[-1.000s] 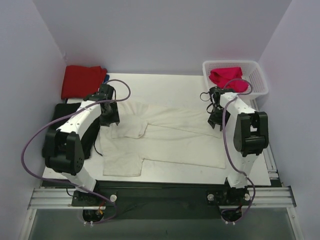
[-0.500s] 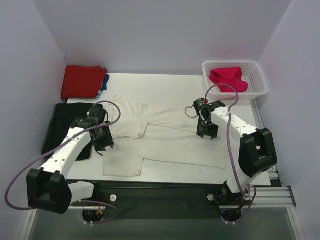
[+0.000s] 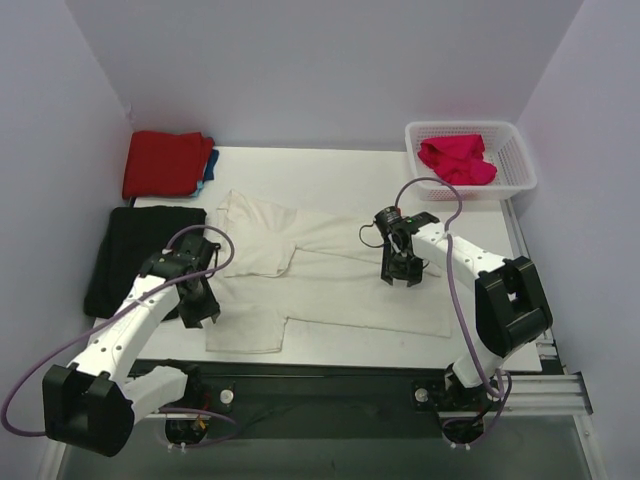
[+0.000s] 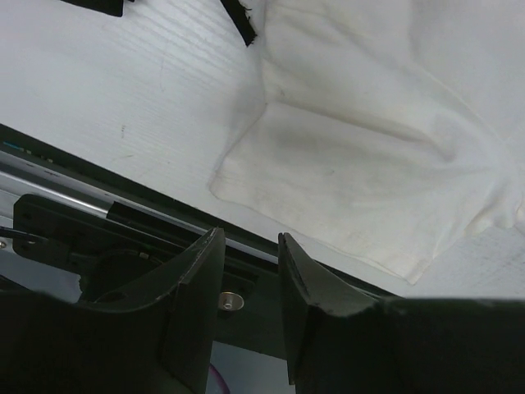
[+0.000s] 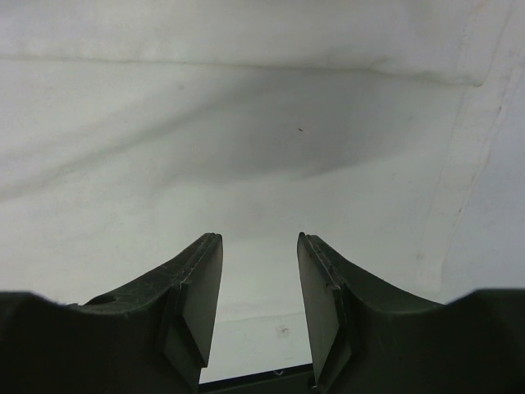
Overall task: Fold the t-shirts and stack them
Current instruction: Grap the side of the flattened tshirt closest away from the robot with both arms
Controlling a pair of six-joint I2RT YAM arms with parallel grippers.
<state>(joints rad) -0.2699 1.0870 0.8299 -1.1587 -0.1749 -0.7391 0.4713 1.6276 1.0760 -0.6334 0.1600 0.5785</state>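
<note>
A large cream-white t-shirt (image 3: 340, 275) lies spread across the white table, one sleeve (image 4: 353, 172) reaching toward the near edge. My left gripper (image 3: 202, 314) hovers just left of that sleeve, over the table's front edge. In the left wrist view it (image 4: 248, 246) is open with nothing between its fingers. Over the shirt's body, my right gripper (image 3: 399, 274) is open and empty, with cream cloth (image 5: 246, 148) beneath it (image 5: 259, 242). A folded red t-shirt (image 3: 165, 163) rests on a blue one (image 3: 208, 166) at the back left. A magenta-pink t-shirt (image 3: 456, 158) lies in the basket.
The white plastic basket (image 3: 522, 150) stands at the back right corner. A black cloth (image 3: 135, 255) lies along the table's left side. The metal rail (image 4: 98, 205) runs under the front edge. Purple walls close in on three sides.
The left gripper has moved toward the near edge beside the sleeve, its jaws narrowing. The right gripper has moved left and nearer, over the shirt's body.
</note>
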